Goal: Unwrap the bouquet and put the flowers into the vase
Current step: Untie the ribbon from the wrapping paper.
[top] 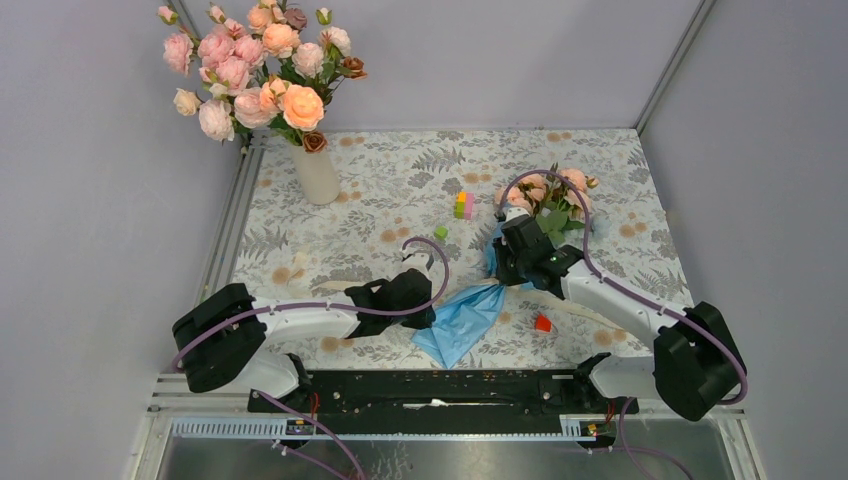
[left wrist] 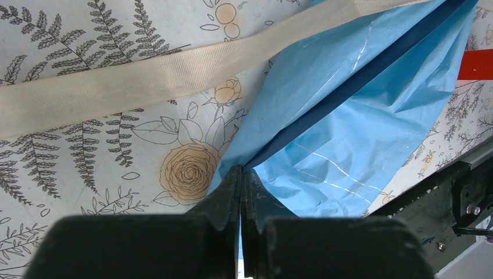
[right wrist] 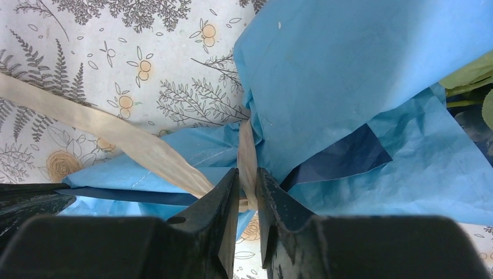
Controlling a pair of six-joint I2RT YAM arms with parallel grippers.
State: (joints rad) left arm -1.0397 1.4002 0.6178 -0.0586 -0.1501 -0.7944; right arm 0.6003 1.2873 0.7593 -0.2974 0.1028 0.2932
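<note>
Near edge: L fingers [left wrist: 224, 195] clenched on the tail of the paper [left wrist: 349, 133], pinching it by the look. Just beyond, R fingers [right wrist: 224, 197] narrowly parted w/ the ribbon [right wrist: 247, 157] running between them at the knot. The bouquet [top: 548, 198] lies right of centre on the bench [top: 400, 175], heads pointing away, wrap on. Risks: ribbon slips out of the loose R fingers, leaving the knot tied; a hard L pull tears the thin paper or drags it over the red block [top: 542, 322]. Far left, the vase [top: 318, 172] is packed w/ pink roses [top: 250, 70] and well apart; a crowded neck could tip it.

Closed end effector [left wrist: 241, 170] on blue paper [left wrist: 354, 125]
</note>
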